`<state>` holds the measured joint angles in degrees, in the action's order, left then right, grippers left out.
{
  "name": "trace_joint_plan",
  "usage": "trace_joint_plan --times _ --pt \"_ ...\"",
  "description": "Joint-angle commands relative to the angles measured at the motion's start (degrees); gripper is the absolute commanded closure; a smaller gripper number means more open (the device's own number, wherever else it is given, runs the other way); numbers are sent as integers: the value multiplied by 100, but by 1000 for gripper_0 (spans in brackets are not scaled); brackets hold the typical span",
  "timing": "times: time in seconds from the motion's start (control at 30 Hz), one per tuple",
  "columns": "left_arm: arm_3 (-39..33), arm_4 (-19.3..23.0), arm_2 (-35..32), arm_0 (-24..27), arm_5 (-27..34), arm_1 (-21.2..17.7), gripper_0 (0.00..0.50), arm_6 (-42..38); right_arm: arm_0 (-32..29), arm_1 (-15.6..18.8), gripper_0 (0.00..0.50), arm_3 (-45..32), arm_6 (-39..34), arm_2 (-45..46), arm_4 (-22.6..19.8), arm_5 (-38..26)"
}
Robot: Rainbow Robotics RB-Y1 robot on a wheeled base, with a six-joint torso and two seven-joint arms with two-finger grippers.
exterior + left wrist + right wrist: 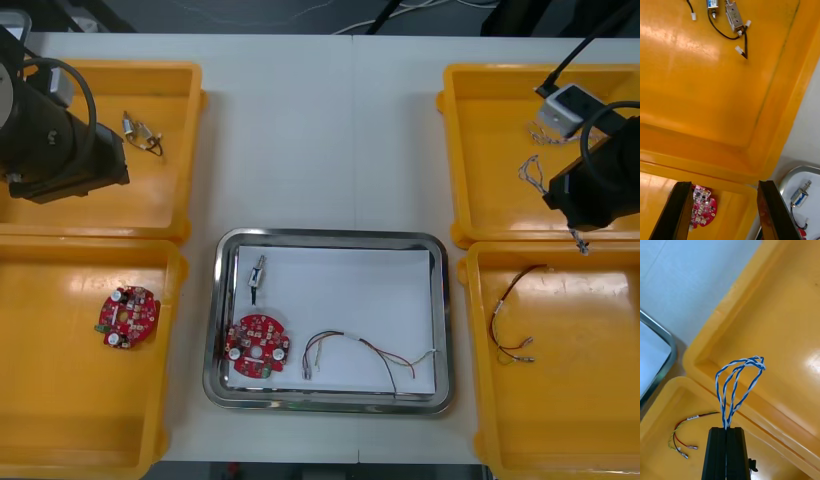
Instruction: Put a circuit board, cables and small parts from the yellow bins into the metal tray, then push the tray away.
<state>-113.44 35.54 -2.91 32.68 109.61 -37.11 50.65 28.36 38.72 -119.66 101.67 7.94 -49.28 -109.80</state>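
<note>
The metal tray (445,330) holds a red circuit board (259,346), a small metal part (257,272) and, seemingly, a red and yellow cable (365,350); the right gripper (726,430) pinches a looped blue and white cable (738,390).

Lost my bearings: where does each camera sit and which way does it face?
Front view: overhead, steeply down on table, tray and bins; both arms at the sides.
Right wrist view: above the right bins, facing down; right gripper shut on blue and white cable.
Left wrist view: above the left bins, facing down; left gripper open.
Shared: front and left wrist show the binned circuit board.
</note>
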Motion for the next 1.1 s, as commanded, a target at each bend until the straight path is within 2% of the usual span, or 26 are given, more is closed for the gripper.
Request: trace_joint_plan --times 0.03,0.27,0.43,0.63,0.9,1.1 --pt "288 -171 -148 370 -28 -253 0 647 21 268 500 -541 -570 -592 -73 -20" --pt "912 -557 -166 520 -476 -262 0 1140 337 373 500 -1086 -1290 -1743 -82 -20" --pt "1158 -584 -245 520 -942 -253 0 1315 601 373 500 -1191 -1255 -2297 -90 -20" --pt "1184 -812 -245 529 -1337 -262 0 1447 891 347 500 -1200 -1194 -2939 -90 -20" --pt "1193 -979 -245 520 -1548 -253 0 1597 1172 268 500 -1156 -1071 -3598 15 -20" --pt "1202 -997 -307 520 -1592 -253 0 1693 1488 57 500 -971 -965 -4187 129 29"
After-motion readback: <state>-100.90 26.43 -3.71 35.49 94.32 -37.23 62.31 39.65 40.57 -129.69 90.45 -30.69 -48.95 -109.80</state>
